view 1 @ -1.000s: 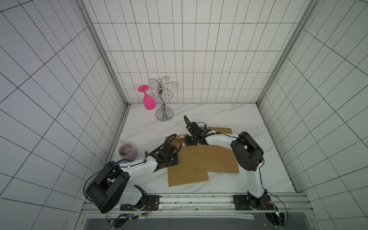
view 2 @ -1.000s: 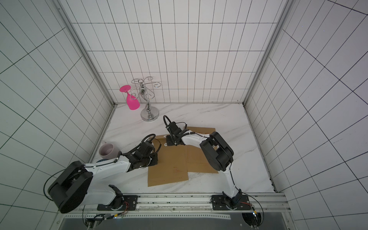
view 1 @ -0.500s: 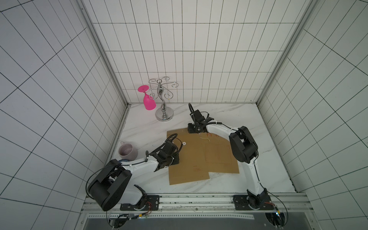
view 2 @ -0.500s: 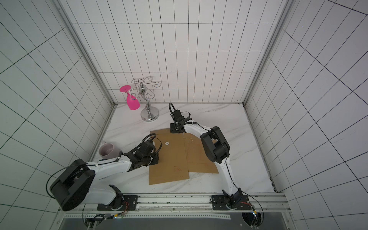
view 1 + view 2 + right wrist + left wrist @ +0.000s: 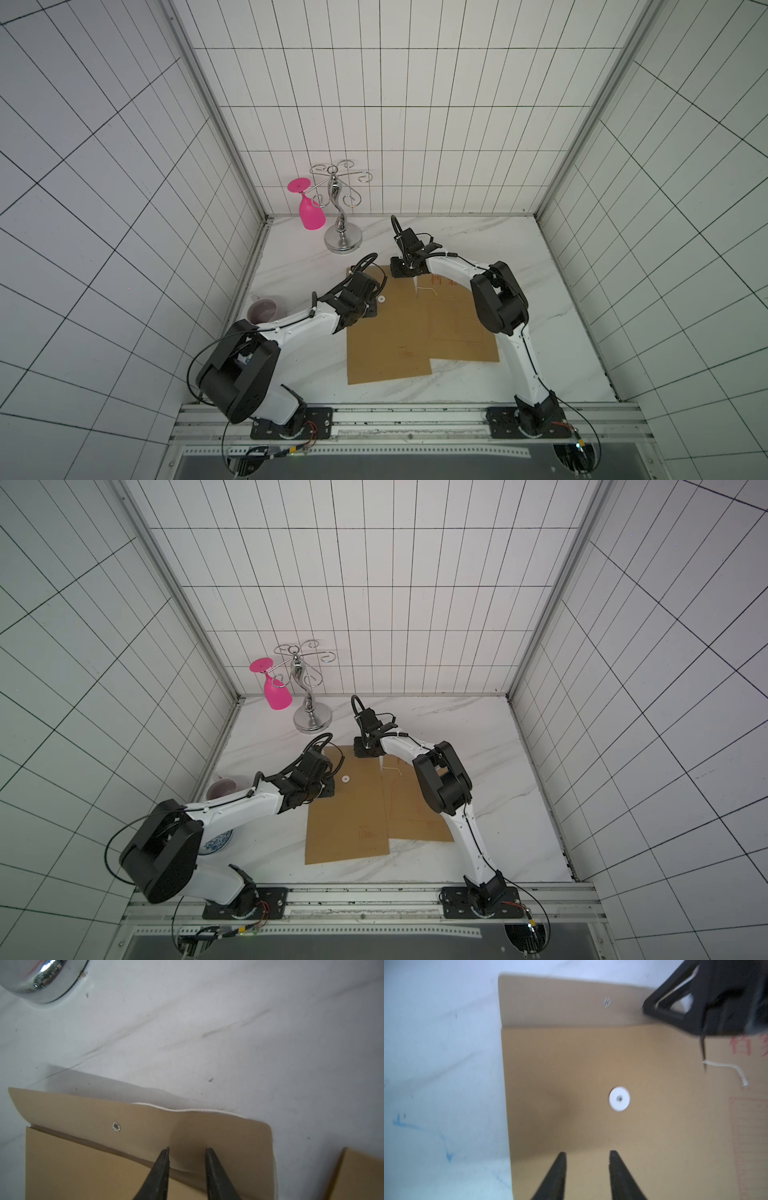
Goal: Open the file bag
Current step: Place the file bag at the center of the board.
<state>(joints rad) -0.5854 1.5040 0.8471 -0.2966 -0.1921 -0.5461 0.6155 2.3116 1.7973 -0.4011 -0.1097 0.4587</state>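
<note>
A brown paper file bag (image 5: 386,332) (image 5: 347,816) lies flat on the marble table. Its flap (image 5: 560,1001) (image 5: 145,1126) is folded back toward the far wall, baring the white button (image 5: 619,1098) (image 5: 381,298). A loose white string (image 5: 726,1068) lies right of the button. My left gripper (image 5: 369,311) (image 5: 586,1153) hovers over the bag's left part, short of the button, open with nothing between its fingers. My right gripper (image 5: 402,270) (image 5: 187,1149) sits over the flap's right end, its jaws a little apart and empty.
A second brown bag with red print (image 5: 457,328) lies under the first one's right side. A chrome stand (image 5: 341,241) holding a pink glass (image 5: 311,212) is at the back left. A mug (image 5: 264,311) and a blue-patterned plate (image 5: 218,841) are by the left wall.
The right gripper moved toward the far wall and the flap swung open from over the bag. The left gripper's jaws went from shut to slightly apart.
</note>
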